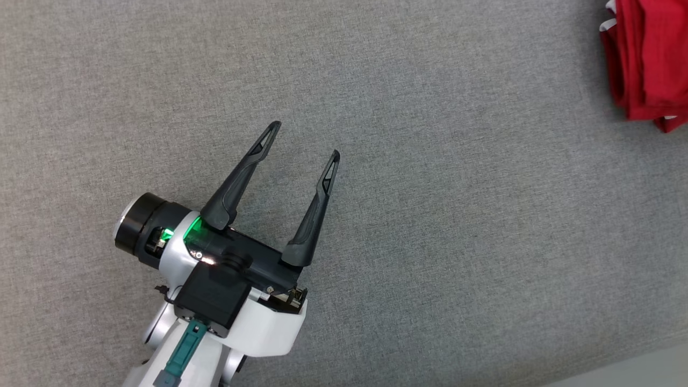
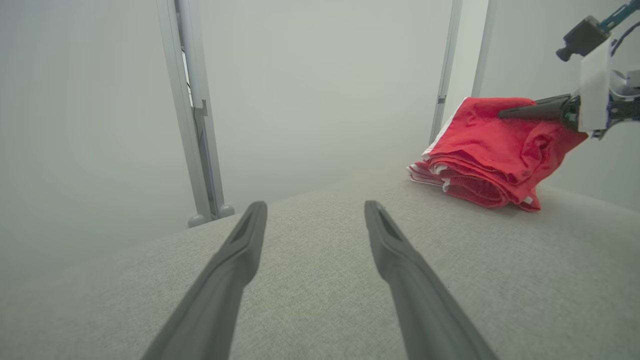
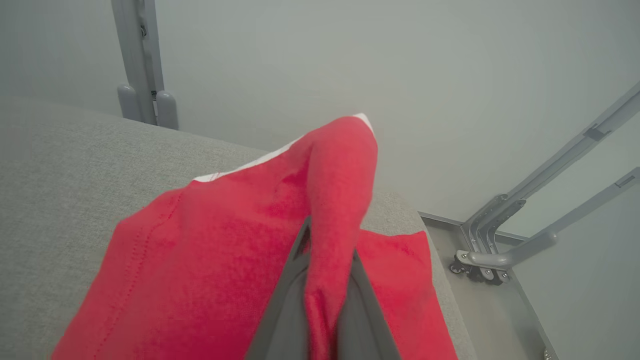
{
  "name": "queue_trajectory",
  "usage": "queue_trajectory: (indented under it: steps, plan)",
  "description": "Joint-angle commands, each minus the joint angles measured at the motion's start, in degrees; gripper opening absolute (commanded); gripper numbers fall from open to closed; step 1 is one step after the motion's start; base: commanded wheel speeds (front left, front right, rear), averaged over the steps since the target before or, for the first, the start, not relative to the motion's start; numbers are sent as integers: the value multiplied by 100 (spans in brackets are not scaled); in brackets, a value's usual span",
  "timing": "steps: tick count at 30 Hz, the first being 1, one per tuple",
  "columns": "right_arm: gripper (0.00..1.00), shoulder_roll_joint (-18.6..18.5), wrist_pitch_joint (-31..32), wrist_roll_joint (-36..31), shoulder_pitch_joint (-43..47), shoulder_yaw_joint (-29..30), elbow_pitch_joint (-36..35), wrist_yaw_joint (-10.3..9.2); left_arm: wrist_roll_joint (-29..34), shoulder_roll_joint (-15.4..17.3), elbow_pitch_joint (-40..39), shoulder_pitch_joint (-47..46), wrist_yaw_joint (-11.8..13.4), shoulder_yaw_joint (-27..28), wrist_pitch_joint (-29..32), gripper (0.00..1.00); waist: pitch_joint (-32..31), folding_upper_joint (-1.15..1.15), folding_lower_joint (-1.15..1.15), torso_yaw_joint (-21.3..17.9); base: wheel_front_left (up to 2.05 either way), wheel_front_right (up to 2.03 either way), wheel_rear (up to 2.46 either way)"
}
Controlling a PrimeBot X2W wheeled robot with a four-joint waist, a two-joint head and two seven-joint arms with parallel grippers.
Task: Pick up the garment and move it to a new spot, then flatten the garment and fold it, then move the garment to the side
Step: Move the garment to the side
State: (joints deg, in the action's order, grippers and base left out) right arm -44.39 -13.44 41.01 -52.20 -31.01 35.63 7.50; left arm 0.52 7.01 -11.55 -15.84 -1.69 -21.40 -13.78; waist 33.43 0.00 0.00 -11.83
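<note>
Closest to us is our left gripper, its two long, dark, tapered fingers spread wide with nothing between them, over the table and its coarse grey woven cover. The garment, soft red cloth with white trim, lies at the head view's top right corner. The left wrist view shows its stacked folds side-on. The right wrist view adds the grip: our right gripper pinched on a raised red fold.

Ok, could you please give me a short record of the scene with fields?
surface: grey fabric
garment: red, folded in layers, top right of the head view
left gripper: open, empty, over bare surface, apart from the garment
right gripper: shut on a raised fold of the garment
</note>
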Motion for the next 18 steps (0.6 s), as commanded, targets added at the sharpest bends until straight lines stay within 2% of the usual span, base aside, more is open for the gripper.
queue_trajectory:
  steps: [1,4,9,10,11,12,16,18]
  plan:
    - [0,-153,59,45,-150,-122,22,-2,28,56,-37,-138,10,7,-1,100,48,0,0,17,0,0,0]
    - [0,-293,130,-130,-365,-379,288,-3,34,76,-45,-178,-8,-5,18,100,128,0,0,47,0,0,0]
    - [0,-265,55,-534,-708,-571,926,-3,18,72,-20,-292,-56,-59,15,100,215,0,0,153,0,0,0]
    - [13,-231,34,-682,-792,-596,1119,-3,15,73,-15,-306,-60,-70,13,100,231,0,0,179,0,0,0]
    - [45,-171,2,-790,-880,-591,1300,-3,15,75,-15,-331,-59,-80,11,100,244,0,0,201,0,0,0]
    - [100,-116,-33,-908,-980,-547,1497,-3,15,78,-11,-347,-57,-86,10,100,252,0,0,224,0,0,0]
    - [100,98,-142,-1421,-1244,-428,2129,-3,-19,86,18,-355,-52,-107,1,100,227,0,0,302,0,0,0]
    - [100,181,-186,-1909,-1461,-220,2511,-3,-40,91,49,-353,-24,-107,-5,100,173,0,0,332,0,0,0]
